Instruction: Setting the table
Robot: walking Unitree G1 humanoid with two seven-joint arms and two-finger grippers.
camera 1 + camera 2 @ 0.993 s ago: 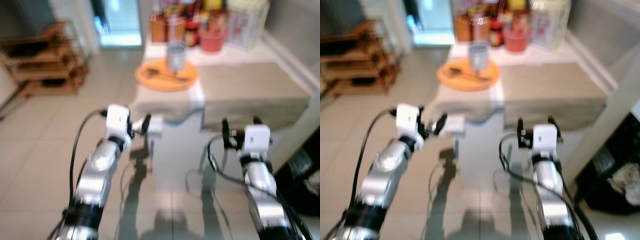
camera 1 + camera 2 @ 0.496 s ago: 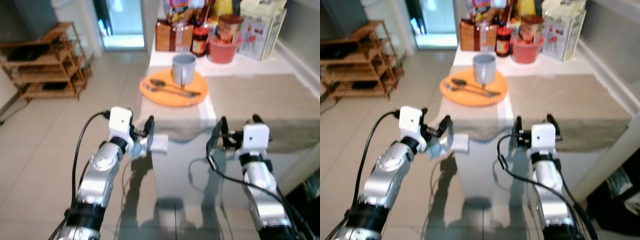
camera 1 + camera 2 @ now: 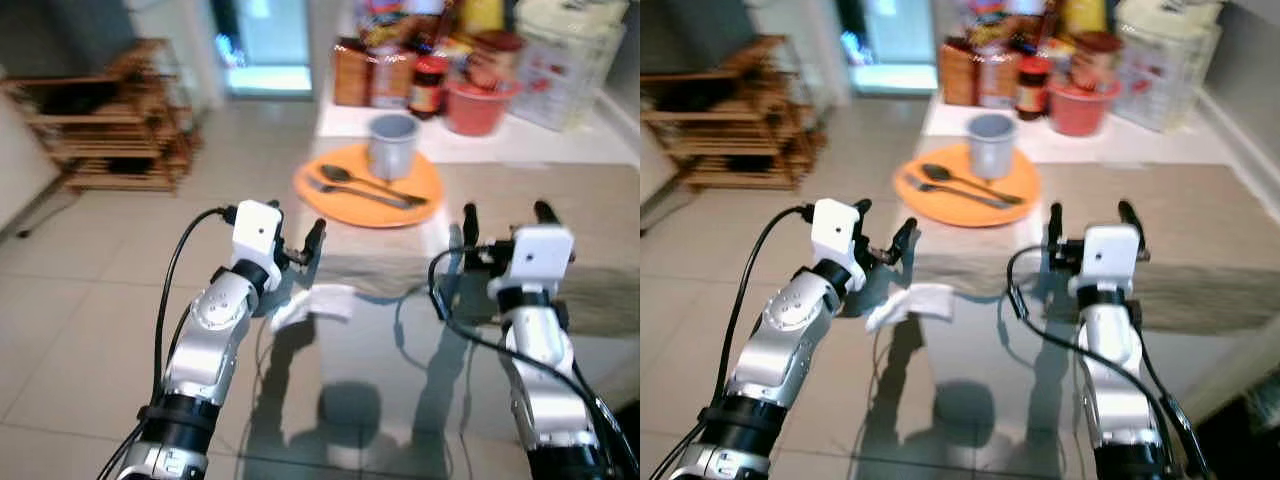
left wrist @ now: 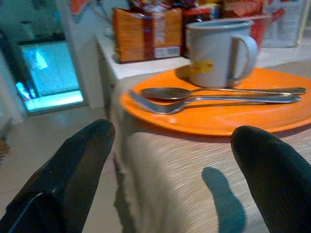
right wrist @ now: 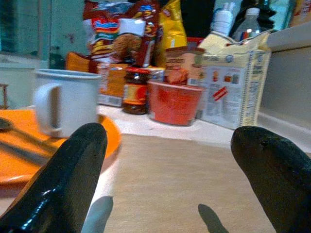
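Reaching toward a table, left gripper (image 3: 300,240) and right gripper (image 3: 502,222) both spread wide, holding nothing.
Pushing forward low is risking snagging the tablecloth (image 3: 520,200) edge, dragging the orange plate (image 3: 400,208), mug (image 3: 392,145), spoon (image 4: 204,91) and fork (image 4: 194,103).

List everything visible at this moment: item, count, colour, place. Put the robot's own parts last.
Plate: one, orange, on the table's near left corner.
Mug: one, grey, standing on the plate.
Spoon and fork: one each, silver, lying on the plate.
Table runner: one, beige, over the table.
Bowl: one, red, at the table's far end.
Food packets: several, mixed colours, at the far end.
Shelf rack: one, wooden, on the floor at left.
Left gripper: open, before the table's edge.
Right gripper: open, over the runner.
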